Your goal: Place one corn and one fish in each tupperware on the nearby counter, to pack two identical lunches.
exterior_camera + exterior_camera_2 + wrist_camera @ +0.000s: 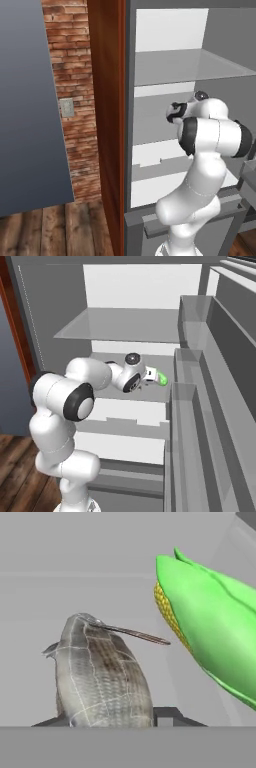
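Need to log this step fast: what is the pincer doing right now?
Pincer: closed around the fish; green-husked corn lies beside it, not held.

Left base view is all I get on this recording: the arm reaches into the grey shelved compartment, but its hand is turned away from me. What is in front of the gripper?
Observer: In the right base view the gripper sits low over the middle shelf, right beside a green-husked corn cob.
Operator: Is the corn what it is going for?
Observer: The hand view says no. A grey fish stands between the finger tips, and the corn is off to one side.
Operator: Clamped yet?
Observer: I cannot tell. The tips flank the fish closely, but contact isn't clear.
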